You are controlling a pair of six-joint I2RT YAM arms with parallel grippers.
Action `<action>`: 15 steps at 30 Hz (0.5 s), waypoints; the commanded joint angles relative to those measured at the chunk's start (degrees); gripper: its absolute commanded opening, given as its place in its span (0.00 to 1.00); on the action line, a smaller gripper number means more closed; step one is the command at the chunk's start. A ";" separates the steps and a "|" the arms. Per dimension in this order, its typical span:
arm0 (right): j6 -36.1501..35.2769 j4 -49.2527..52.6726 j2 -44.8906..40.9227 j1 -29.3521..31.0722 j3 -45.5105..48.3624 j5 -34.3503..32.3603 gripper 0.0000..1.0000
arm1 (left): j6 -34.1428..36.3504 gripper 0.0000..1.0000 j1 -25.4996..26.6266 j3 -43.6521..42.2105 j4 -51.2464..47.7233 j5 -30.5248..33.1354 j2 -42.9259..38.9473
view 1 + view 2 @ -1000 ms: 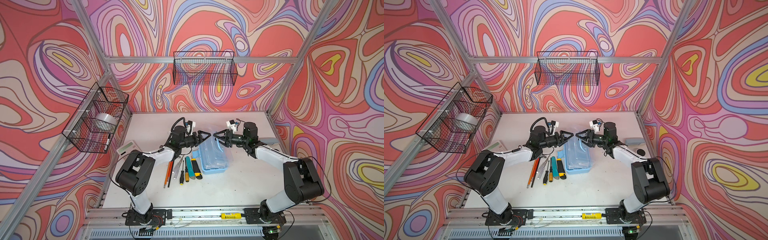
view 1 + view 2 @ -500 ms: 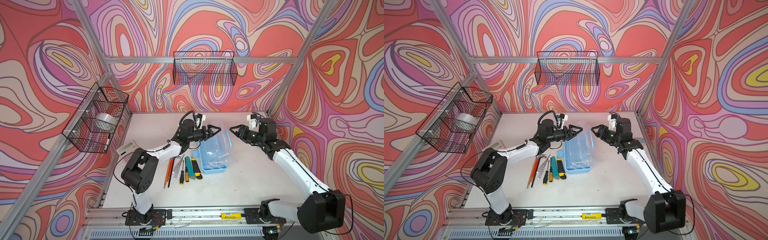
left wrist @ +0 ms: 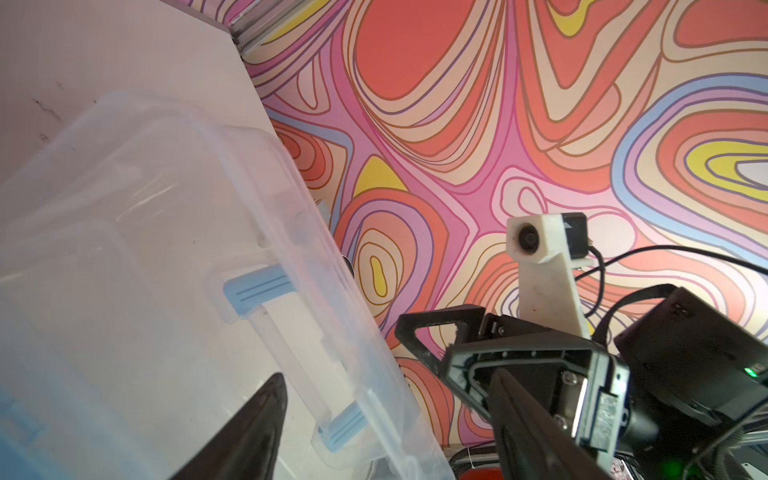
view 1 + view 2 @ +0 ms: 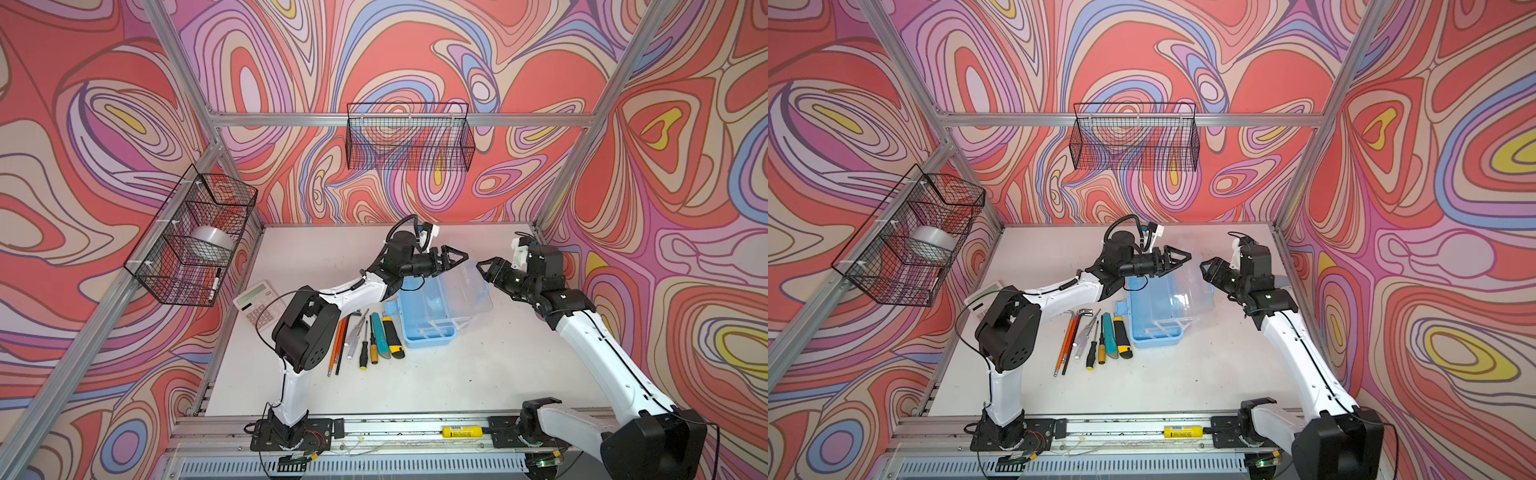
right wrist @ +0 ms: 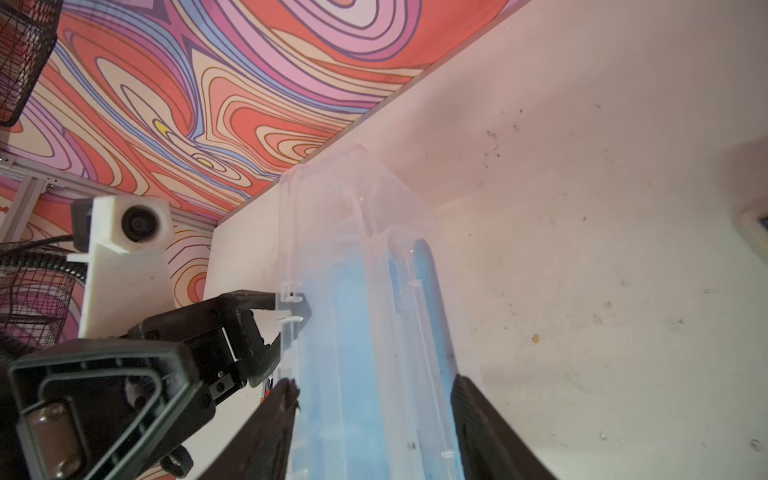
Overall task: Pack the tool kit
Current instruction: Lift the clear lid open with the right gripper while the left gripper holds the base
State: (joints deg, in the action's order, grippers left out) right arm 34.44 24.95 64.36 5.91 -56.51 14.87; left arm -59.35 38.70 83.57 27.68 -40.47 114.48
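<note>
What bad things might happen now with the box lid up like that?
The clear lid stands half-raised over the blue box, and the left claw at its edge looks open, so the lid might flop shut.
The right claw, also open, sits close on the lid's other side; the claws might bump.
The left arm hangs over the tools and might scatter them.

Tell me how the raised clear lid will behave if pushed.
Likely swings easily: the clear lid stands half-open, hinged along one side. Probably flexes, being thin see-through plastic. The blue box looks empty, so it may slide.

Swirl-patterned walls, white table, wire baskets
</note>
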 commanded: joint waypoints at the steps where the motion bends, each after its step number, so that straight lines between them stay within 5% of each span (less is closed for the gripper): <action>1: -1.56 2.33 -1.87 -0.55 -0.15 -5.92 0.64 | 0.17 0.78 0.15 2.79 -0.92 -0.64 0.97; 15: -3.73 1.05 2.11 -0.50 -2.34 0.07 0.59 | 7.56 0.81 0.06 1.68 -9.61 2.53 -3.14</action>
State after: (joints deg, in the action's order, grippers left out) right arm 32.40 26.59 65.34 5.54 -56.80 12.67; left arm -56.84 38.68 85.25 23.70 -39.99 114.80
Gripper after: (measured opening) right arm 0.602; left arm 0.793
